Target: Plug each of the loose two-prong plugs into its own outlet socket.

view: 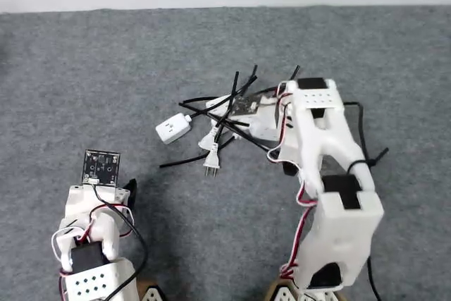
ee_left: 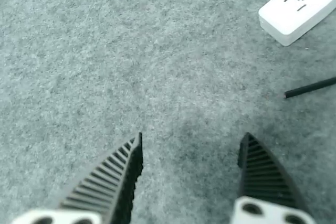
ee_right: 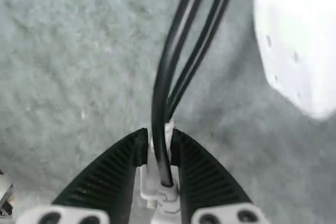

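Near the front left corner of the mat (view: 106, 68) we see the left gripper (ee_left: 192, 139) wide open, holding nothing. The right gripper (ee_right: 158, 132) is squeezed tight on a white plug (ee_right: 164, 201). Farther in, a loose plug (view: 211, 163) lies near a white outlet socket (view: 173, 129).

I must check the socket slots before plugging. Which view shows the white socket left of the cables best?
The left wrist view: the socket is close, its slots plain. The high view shows it whole, beside the cable tangle.
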### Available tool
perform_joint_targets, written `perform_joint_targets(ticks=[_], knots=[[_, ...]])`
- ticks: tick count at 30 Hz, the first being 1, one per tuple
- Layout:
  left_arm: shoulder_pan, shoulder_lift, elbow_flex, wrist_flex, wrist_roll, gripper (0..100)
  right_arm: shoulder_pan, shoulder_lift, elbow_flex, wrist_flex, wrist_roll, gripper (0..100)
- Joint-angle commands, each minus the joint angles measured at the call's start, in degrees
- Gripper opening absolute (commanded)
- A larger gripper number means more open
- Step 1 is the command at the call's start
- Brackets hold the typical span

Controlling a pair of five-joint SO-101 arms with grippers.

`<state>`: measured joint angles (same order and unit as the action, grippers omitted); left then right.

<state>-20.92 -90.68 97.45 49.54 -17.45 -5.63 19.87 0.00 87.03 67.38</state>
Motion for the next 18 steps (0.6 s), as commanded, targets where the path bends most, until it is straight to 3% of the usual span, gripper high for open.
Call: perform_joint_targets(ticks=[1,9,18], knots=[[0.26,0.09,-0.57,-1.49,-0.44,28,1.54,-8.31,-1.49,3.12,0.35,0.8],[0.26,0.09,-0.57,-1.41,-0.44,28,10.95,-17.10,-1.85,4.26,2.55,0.8],[0.26,0.09,-0.57,-1.41,-0.44,28,31.16,-18.24,-8.88,4.97,13.19,0.8]])
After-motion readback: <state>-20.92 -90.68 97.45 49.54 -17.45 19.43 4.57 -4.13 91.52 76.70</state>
